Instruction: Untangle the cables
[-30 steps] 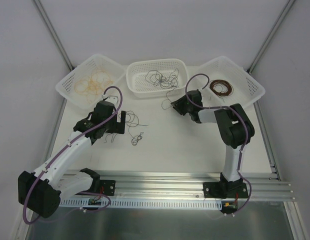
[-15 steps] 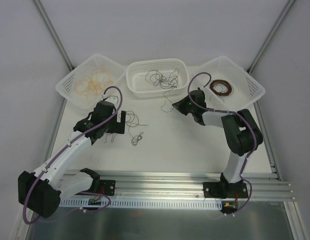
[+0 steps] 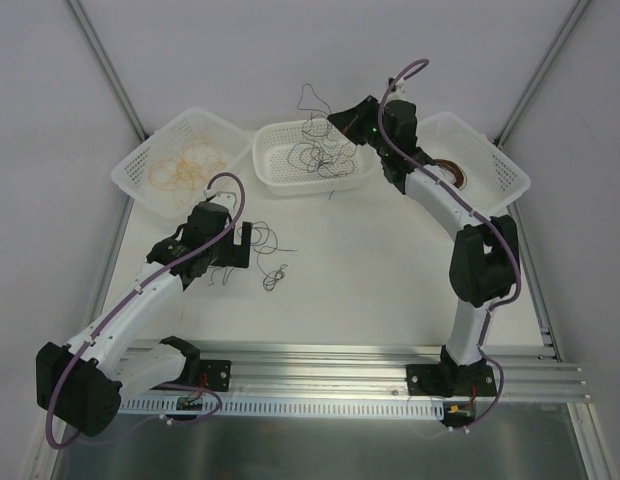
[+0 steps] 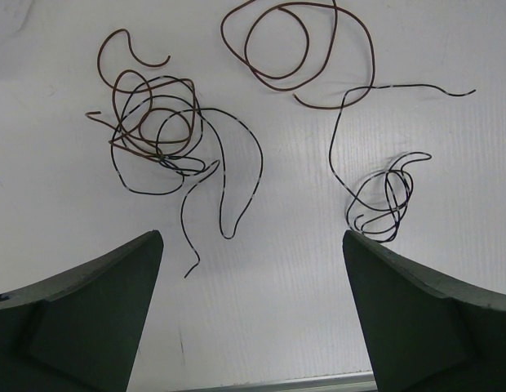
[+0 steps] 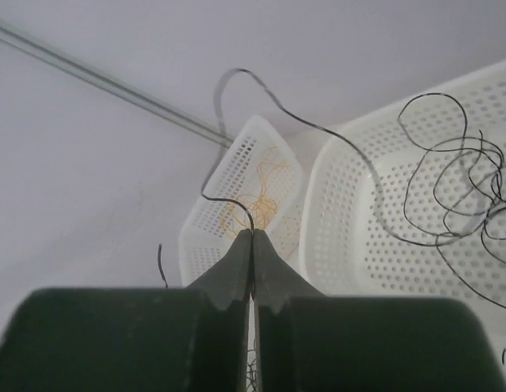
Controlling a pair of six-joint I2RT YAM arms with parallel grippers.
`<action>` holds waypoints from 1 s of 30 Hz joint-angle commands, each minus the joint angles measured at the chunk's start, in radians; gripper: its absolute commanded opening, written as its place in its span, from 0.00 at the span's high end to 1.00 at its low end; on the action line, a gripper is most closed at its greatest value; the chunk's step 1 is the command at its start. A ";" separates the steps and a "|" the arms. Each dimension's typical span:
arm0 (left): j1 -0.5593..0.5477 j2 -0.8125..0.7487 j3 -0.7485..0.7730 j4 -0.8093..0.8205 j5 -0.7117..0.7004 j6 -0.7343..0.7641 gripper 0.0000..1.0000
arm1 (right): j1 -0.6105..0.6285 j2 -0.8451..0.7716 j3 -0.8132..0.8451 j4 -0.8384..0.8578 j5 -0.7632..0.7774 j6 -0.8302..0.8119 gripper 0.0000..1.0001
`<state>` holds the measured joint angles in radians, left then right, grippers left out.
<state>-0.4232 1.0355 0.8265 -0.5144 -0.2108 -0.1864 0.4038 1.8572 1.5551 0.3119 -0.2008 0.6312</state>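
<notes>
Right gripper (image 5: 252, 233) clamps a thin black wire (image 5: 306, 121) high above the white mesh plastic basket (image 3: 312, 186), upper centre. Best lifted slowly, so trailing loops slip free. Left gripper (image 4: 253, 237) gapes wide over the brown-and-black wire tangle (image 4: 155, 122).

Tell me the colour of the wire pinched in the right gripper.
The wire is black; right wrist view shows it best.

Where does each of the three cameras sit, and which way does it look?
Top external: above and behind, looking down on the table, the middle basket, the left arm and right arm.
Left wrist: on the left arm, facing down at loose cables; the open left gripper frames them.
Right wrist: on the raised right arm, facing the left basket; right gripper shut on a black cable.
Shared: top and right wrist both show the middle basket.
</notes>
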 commanded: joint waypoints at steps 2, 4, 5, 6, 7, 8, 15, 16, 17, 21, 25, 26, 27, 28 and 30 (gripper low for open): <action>0.012 -0.012 -0.006 -0.006 -0.022 0.016 0.05 | 0.006 0.196 0.176 -0.011 -0.045 -0.038 0.99; 0.011 -0.006 -0.006 -0.006 -0.025 0.016 0.06 | 0.007 0.282 0.227 -0.014 -0.049 -0.034 0.99; 0.011 -0.005 -0.007 -0.006 -0.024 0.016 0.05 | 0.006 0.304 0.252 -0.023 -0.048 -0.039 0.98; 0.012 -0.002 -0.006 -0.006 -0.024 0.016 0.06 | 0.006 0.325 0.287 -0.031 -0.048 -0.047 0.93; 0.011 0.000 -0.006 -0.006 -0.021 0.016 0.06 | 0.007 0.345 0.292 -0.036 -0.045 -0.056 0.86; 0.011 0.003 -0.004 -0.007 -0.021 0.016 0.06 | 0.006 0.350 0.293 -0.042 -0.042 -0.065 0.80; 0.011 0.000 -0.004 -0.007 -0.013 0.016 0.06 | 0.003 0.220 0.171 -0.102 -0.015 -0.235 0.37; 0.011 -0.002 -0.004 -0.009 -0.013 0.015 0.05 | 0.004 0.199 0.139 -0.128 -0.020 -0.257 0.35; 0.011 -0.003 -0.003 -0.007 -0.010 0.015 0.06 | 0.006 0.150 0.122 -0.138 -0.025 -0.277 0.34; 0.011 -0.012 -0.003 -0.007 -0.009 0.013 0.06 | 0.026 0.025 0.013 -0.198 -0.040 -0.385 0.33; 0.012 -0.018 -0.003 -0.007 -0.007 0.010 0.06 | 0.084 -0.079 -0.078 -0.301 -0.040 -0.504 0.33; 0.012 -0.018 -0.003 -0.007 -0.007 0.010 0.06 | 0.119 -0.090 -0.102 -0.307 -0.038 -0.548 0.33; 0.011 -0.020 -0.003 -0.006 -0.007 0.008 0.06 | 0.138 -0.104 -0.116 -0.339 -0.037 -0.563 0.33; 0.012 -0.019 -0.003 -0.006 -0.009 0.008 0.05 | 0.156 -0.118 -0.127 -0.365 -0.038 -0.576 0.33; 0.011 -0.023 -0.003 -0.007 -0.010 0.005 0.05 | 0.207 -0.124 -0.160 -0.385 -0.029 -0.587 0.33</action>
<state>-0.4232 1.0355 0.8253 -0.5148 -0.2176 -0.1867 0.5507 1.7596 1.4445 0.0139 -0.2241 0.1413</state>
